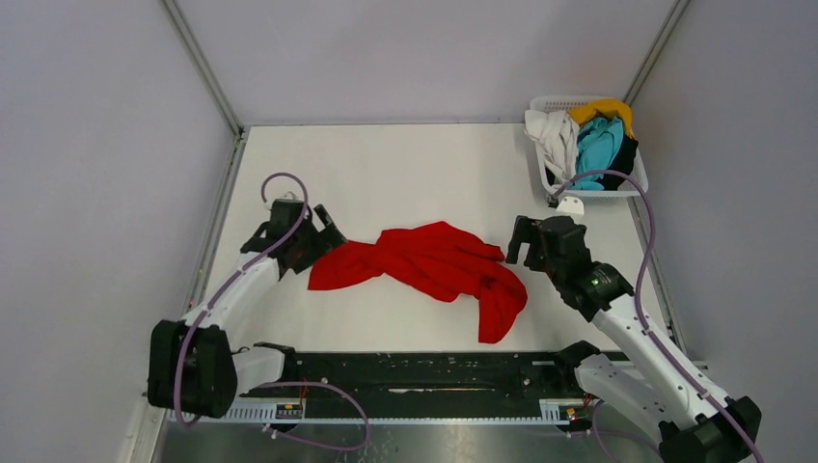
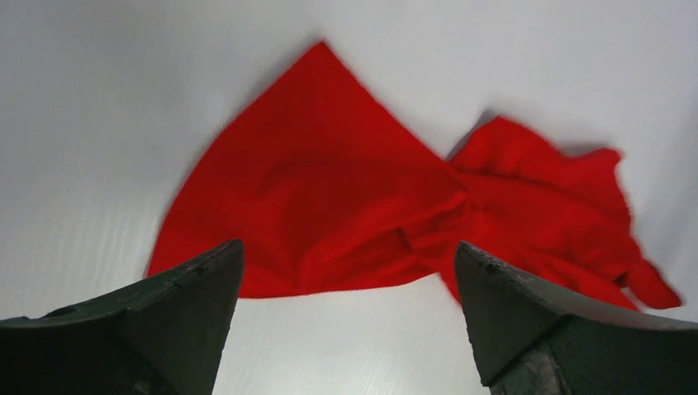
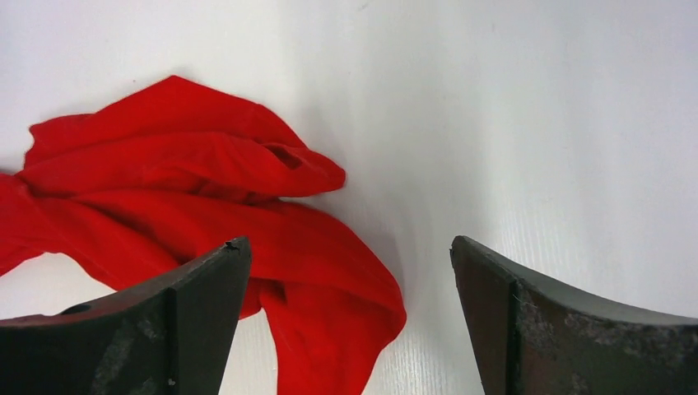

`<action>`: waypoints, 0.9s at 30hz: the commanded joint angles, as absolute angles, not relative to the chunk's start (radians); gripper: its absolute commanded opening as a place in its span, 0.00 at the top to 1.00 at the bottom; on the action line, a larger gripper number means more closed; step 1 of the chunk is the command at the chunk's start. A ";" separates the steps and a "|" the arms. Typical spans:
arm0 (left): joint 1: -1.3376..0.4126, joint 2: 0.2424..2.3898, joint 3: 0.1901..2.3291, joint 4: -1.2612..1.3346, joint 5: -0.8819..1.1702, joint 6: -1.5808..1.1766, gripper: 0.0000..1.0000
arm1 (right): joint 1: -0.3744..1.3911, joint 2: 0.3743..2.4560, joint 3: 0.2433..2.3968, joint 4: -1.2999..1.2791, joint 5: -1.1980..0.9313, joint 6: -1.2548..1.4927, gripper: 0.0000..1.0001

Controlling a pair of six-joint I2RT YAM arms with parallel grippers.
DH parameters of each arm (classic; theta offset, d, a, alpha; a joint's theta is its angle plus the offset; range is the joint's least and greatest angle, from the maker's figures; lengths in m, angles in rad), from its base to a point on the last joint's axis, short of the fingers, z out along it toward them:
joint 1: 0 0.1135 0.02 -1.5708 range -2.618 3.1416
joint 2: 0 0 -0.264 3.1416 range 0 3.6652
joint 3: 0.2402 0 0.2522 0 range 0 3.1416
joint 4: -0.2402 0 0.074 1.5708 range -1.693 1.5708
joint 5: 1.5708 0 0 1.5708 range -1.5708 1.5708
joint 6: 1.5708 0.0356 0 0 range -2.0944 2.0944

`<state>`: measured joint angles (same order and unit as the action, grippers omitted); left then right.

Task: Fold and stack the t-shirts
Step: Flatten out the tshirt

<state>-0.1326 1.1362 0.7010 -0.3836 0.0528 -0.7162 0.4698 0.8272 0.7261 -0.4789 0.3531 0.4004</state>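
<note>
A bright red t-shirt [image 1: 429, 262] lies crumpled on the white table, spread left to right with one end hanging toward the near edge. It also shows in the left wrist view [image 2: 346, 206] and the right wrist view [image 3: 214, 214]. My left gripper [image 1: 311, 236] is open and empty just left of the shirt's left end. My right gripper [image 1: 526, 246] is open and empty just right of the shirt's right end. White [image 1: 552, 135], turquoise [image 1: 598, 149], yellow [image 1: 603, 109] and black [image 1: 625, 154] t-shirts sit bundled in the basket.
A white plastic lattice basket [image 1: 555, 183] stands at the far right corner of the table. Grey walls close the table on the left, back and right. A black rail [image 1: 415, 371] runs along the near edge between the arm bases.
</note>
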 commanded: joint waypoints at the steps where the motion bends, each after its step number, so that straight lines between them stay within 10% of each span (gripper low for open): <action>1: -0.203 1.249 0.736 -0.451 -0.042 -0.753 0.01 | 0.472 0.868 0.666 -0.460 0.289 0.467 0.01; 11: -0.297 1.541 0.809 -0.409 -0.102 -0.806 0.12 | 0.616 0.870 0.553 -0.446 0.193 0.582 0.00; 18: -0.352 1.649 0.873 -0.403 -0.138 -0.815 1.00 | 0.802 0.911 0.546 -0.547 0.278 0.667 0.02; 27: -0.363 1.446 0.802 -0.400 -0.206 -0.822 1.00 | 1.004 1.088 0.533 -0.581 0.402 0.823 0.12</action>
<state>-0.3573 1.5631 0.8314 -0.3870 -0.1558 -0.8082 0.9775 1.0119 0.5495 -0.5678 0.3176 0.7303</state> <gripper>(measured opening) 0.035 0.910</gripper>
